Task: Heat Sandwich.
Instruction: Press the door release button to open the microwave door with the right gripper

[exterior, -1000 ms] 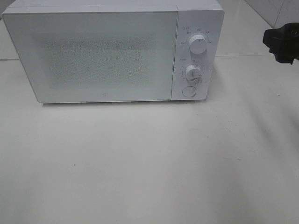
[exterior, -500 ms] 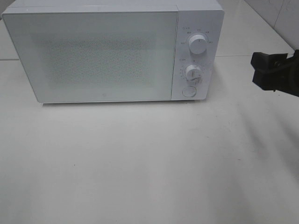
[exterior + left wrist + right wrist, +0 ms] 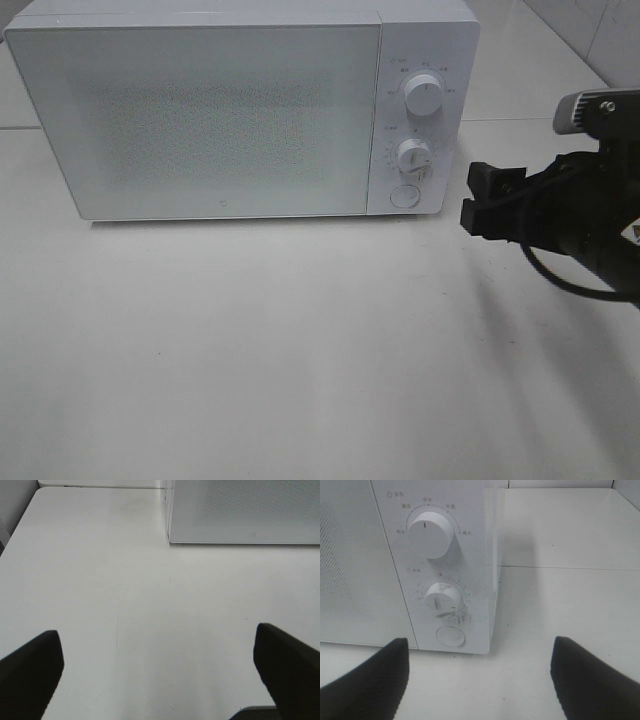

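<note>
A white microwave (image 3: 220,110) stands on the pale counter (image 3: 300,350) with its door shut. The right gripper (image 3: 478,198) hovers just beside the control panel, level with the lower dial (image 3: 413,156) and the round button (image 3: 403,196). Its fingers (image 3: 590,677) are spread apart and hold nothing. The left gripper (image 3: 160,675) hangs over the counter near the microwave's front corner, its fingers also wide apart. The sandwich is not visible in any view, and I cannot tell whether it sits behind the frosted door.

Your white microwave (image 3: 200,110) stands upright, door shut, its knob side just ahead of the right gripper (image 3: 474,198), not touching.
</note>
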`<state>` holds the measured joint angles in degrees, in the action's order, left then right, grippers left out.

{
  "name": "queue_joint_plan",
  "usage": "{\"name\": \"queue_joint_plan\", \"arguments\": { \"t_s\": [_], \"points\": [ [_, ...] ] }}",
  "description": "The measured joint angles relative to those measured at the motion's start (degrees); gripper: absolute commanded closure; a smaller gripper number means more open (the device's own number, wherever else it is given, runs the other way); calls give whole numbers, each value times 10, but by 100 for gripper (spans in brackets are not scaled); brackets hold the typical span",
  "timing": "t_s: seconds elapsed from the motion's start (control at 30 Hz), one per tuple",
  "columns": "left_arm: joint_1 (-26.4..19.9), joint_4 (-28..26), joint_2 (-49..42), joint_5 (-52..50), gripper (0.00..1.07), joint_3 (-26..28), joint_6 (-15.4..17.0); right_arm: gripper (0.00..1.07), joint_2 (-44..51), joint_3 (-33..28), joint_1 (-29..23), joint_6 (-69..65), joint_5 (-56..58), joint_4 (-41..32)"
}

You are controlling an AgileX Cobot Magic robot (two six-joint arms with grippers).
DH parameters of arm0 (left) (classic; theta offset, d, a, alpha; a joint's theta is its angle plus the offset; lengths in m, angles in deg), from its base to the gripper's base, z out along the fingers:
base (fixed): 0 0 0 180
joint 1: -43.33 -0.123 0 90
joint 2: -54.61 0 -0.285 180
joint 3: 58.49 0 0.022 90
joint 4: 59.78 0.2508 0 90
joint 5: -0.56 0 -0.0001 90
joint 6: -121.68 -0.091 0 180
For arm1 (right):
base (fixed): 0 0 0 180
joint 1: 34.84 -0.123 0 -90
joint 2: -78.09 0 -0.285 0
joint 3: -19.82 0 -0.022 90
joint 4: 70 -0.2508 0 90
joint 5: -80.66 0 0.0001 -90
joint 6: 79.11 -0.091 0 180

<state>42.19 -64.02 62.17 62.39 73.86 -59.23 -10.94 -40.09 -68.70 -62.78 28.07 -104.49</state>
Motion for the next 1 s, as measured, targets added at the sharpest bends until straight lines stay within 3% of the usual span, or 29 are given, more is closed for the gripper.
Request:
{"name": "queue_joint_plan", "arguments": {
  "t_s": [0.13, 0.43, 0.7, 1.0],
  "points": [
    [0, 0, 0, 0, 9, 0, 0, 32, -50, 1, -66, 13, -37, -74],
    [0, 0, 0, 0, 9, 0, 0, 32, -100, 22, -126, 14, -45, -143],
    [0, 0, 0, 0, 9, 0, 0, 32, -103, 33, -129, 7, -44, -147],
    [0, 0, 0, 0, 9, 0, 0, 32, -103, 33, -129, -158, -44, -148]
  ]
}}
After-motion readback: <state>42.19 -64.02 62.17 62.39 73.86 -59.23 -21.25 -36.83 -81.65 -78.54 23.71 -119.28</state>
